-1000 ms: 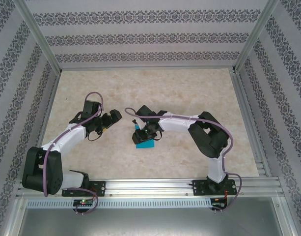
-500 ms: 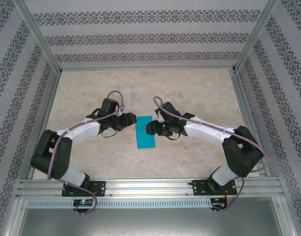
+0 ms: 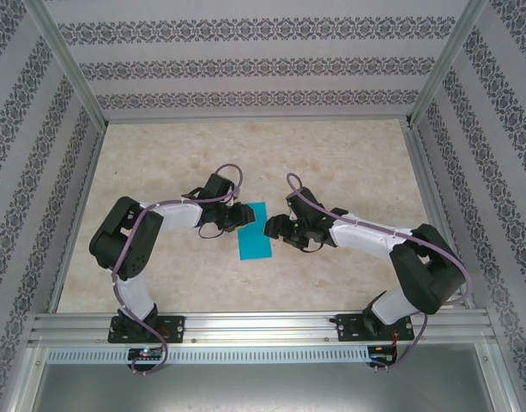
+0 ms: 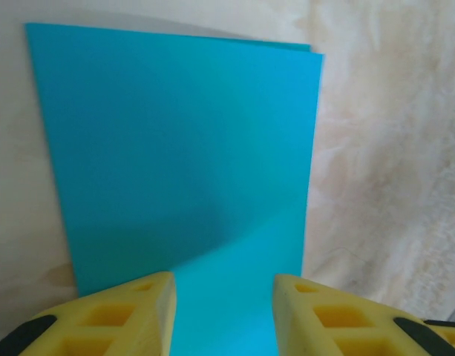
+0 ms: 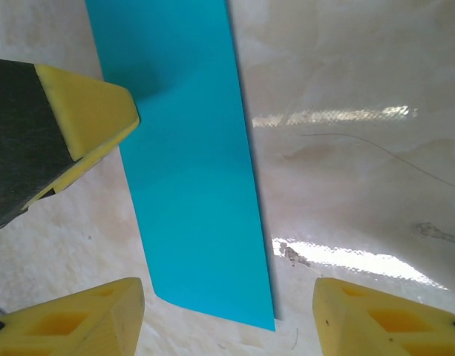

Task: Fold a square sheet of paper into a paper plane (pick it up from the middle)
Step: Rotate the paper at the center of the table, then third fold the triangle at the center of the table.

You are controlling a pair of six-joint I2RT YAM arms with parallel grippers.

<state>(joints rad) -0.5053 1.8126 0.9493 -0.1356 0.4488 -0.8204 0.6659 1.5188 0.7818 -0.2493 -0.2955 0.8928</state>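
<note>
While the cyan-blue sheet of paper (image 3: 256,232) is laid flat on the beige counter (image 3: 357,154), about midway between its left and right edges and a little nearer its near edge than its far one, it is flanked by both hands. From above it is seen as a narrow rectangle rather than a square, its long sides running from far to near with a slight tilt. The left hand (image 3: 243,218) is placed at the sheet's left long edge, toward the far end, and the right hand (image 3: 271,227) at the right long edge opposite. In the left wrist view the yellow fingers (image 4: 131,308) of the left hand are held apart with nothing clamped between them; the blue surface is seen through the gap, lying flat beneath, and a soft shadow is cast on it. At the sheet's end farthest from that camera, two edges are seen lying almost one upon the other, so two layers can be made out. In the right wrist view the fingers (image 5: 71,315) of the right hand are spread wide and nothing is gripped; one short end of the sheet lies in the gap between them. A yellow-tipped finger of the left hand (image 5: 86,111) is seen at the opposite long edge; whether it touches the paper cannot be told.
</note>
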